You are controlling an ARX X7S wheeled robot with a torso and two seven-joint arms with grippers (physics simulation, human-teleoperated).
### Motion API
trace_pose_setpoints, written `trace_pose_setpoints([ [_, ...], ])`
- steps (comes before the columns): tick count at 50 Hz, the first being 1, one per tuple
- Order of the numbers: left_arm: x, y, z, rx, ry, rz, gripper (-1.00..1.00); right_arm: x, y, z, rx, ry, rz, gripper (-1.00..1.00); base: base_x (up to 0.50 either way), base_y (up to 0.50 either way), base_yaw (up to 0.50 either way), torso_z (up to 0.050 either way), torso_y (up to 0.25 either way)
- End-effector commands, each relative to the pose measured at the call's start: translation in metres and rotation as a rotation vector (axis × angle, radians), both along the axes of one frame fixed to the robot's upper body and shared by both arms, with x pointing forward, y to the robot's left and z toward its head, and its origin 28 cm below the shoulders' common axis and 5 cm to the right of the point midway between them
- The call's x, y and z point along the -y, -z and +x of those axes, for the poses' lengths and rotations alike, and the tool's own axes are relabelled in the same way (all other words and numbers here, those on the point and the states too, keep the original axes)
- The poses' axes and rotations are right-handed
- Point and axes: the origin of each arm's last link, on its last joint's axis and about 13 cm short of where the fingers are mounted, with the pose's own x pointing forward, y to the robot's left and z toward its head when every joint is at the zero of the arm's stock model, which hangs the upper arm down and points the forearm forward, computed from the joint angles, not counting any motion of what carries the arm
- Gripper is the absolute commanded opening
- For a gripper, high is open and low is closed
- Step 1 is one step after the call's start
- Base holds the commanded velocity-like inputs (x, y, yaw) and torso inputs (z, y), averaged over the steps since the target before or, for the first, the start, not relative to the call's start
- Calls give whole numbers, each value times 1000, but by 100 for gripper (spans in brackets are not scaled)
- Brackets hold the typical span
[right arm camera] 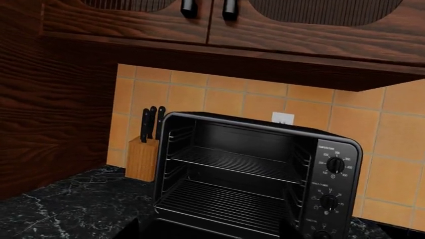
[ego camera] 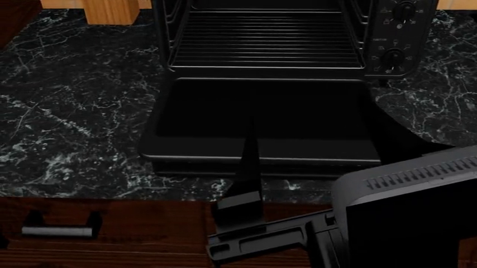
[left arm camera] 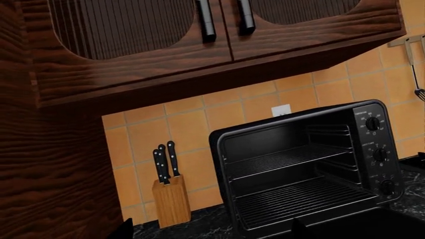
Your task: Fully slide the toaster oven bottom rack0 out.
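Note:
The black toaster oven stands on the counter with its glass door folded down flat. It also shows in the left wrist view. Its bottom rack lies inside the cavity with its front edge at the opening, below an upper rack. The bottom rack also shows in both wrist views. My right gripper is open and empty, hovering over the lowered door in front of the opening; both fingers show in the head view. My left gripper is open and empty, off to the oven's left.
A wooden knife block stands left of the oven against the tiled wall. Dark wood cabinets hang above it. The black marble counter has a drawer handle below its front edge. Utensils hang at the right.

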Motion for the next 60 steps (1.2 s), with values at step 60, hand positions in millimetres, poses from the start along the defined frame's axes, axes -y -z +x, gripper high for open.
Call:
trace_pose_setpoints([
  [60, -3, 7, 4, -34, -63, -88, 100, 4, 39, 112, -252, -179, 904, 100, 320, 3, 0, 33, 8],
])
